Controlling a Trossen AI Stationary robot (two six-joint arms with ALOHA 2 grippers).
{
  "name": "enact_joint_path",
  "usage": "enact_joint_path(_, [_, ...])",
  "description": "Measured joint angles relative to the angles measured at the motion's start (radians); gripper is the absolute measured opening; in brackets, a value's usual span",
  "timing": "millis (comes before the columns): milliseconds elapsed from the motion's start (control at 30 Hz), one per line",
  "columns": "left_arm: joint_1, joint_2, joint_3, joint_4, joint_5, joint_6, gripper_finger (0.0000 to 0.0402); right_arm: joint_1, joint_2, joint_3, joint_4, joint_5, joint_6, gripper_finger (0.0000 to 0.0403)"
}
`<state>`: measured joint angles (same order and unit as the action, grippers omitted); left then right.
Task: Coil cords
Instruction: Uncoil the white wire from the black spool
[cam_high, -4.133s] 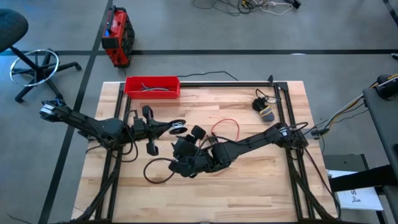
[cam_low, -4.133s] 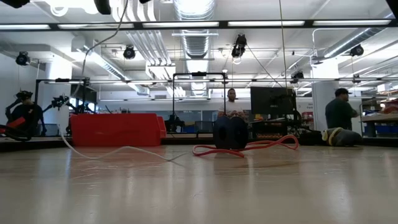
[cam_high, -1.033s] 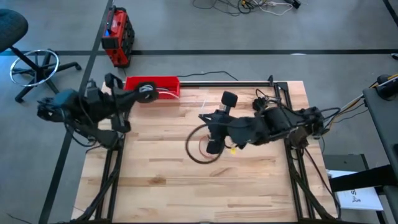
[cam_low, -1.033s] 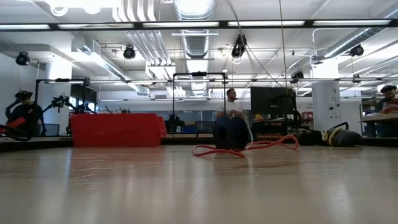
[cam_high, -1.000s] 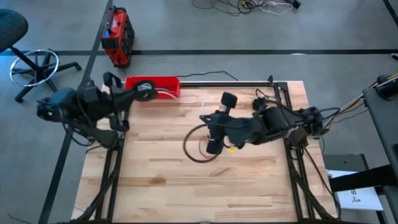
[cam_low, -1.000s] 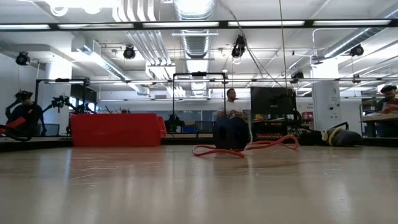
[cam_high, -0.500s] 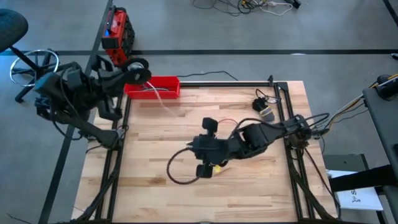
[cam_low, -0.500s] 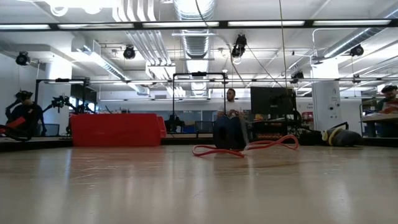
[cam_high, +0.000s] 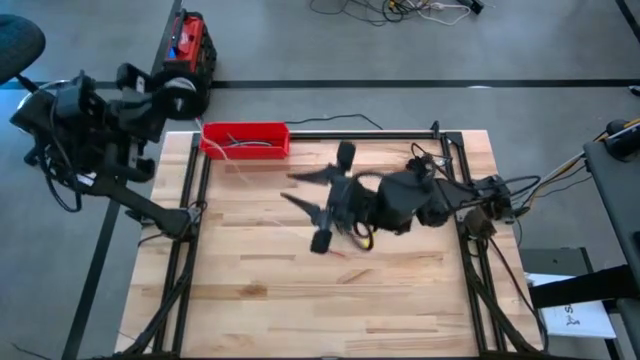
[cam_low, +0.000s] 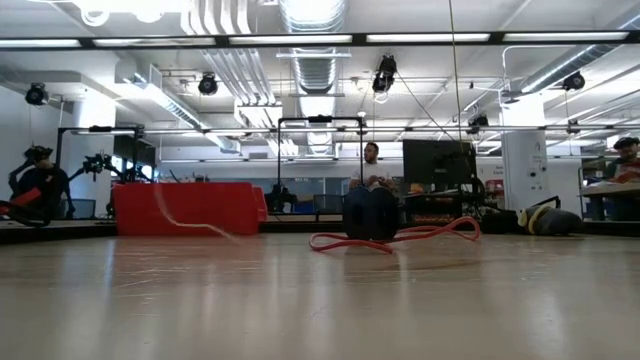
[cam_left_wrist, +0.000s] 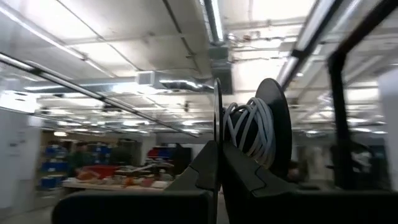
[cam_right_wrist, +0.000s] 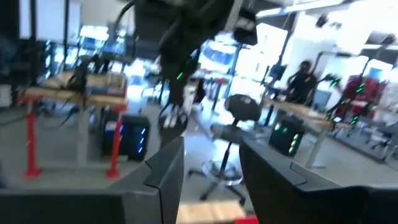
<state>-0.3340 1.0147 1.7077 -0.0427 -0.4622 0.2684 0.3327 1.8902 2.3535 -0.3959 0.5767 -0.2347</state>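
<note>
The right arm is showing only as a blur over the surface (cam_high: 260, 290), so little of the red cord (cam_low: 395, 238) is visible from above. The left claw (cam_left_wrist: 219, 163) is clamping a spool wound with white cord (cam_left_wrist: 249, 129), raised beyond the surface's far-left corner. The right claw (cam_right_wrist: 211, 163) is gaping, empty.

A red tray (cam_high: 245, 139) sat at the far left edge of the wooden desk (cam_high: 260, 300), holding short dark grey cables (cam_high: 240, 141). On the grey floor beyond the desk stood a red and black box (cam_high: 190, 55), with an office chair base (cam_high: 55, 105) off to the left and loose cables (cam_high: 400, 8) at the far edge. In the low view a seated person (cam_low: 372, 170) showed in the room behind, near a dark monitor (cam_low: 437, 165).
</note>
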Motion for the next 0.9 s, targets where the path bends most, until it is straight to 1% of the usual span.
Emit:
enact_joint_path(67, [0.000,0.010,0.000,-0.015,0.036,-0.021,0.0000,-0.023,0.006,0.000,0.083,0.000,-0.034,0.0148])
enact_joint_path(167, [0.000,0.031,-0.002,-0.037,0.048,-0.024,0.0000,-0.059,0.027,0.000,0.172,-0.021,-0.046,0.0143])
enact_joint_path(267, [0.000,0.052,-0.012,-0.046,0.077,-0.025,0.0000,-0.084,0.051,-0.001,0.226,-0.042,-0.046,0.0136])
enact_joint_path(367, [0.000,0.065,-0.023,-0.055,0.091,-0.025,0.0000,-0.099,0.074,-0.002,0.281,-0.109,-0.044,0.0132])
enact_joint_path(467, [0.000,0.074,-0.037,-0.089,0.114,-0.036,0.0000,-0.101,0.090,-0.001,0.329,-0.139,-0.038,0.0130])
enact_joint_path(567, [0.000,0.089,-0.053,-0.104,0.140,-0.057,0.0000,-0.101,0.098,-0.001,0.336,-0.142,-0.050,0.0134])
enact_joint_path(767, [-0.001,0.112,-0.059,-0.096,0.142,-0.057,0.0000,-0.100,0.105,-0.001,0.353,-0.180,-0.015,0.0141])
enact_joint_path(900, [0.000,0.125,-0.059,-0.098,0.141,-0.044,0.0000,-0.094,0.105,-0.001,0.348,-0.185,0.002,0.0131])
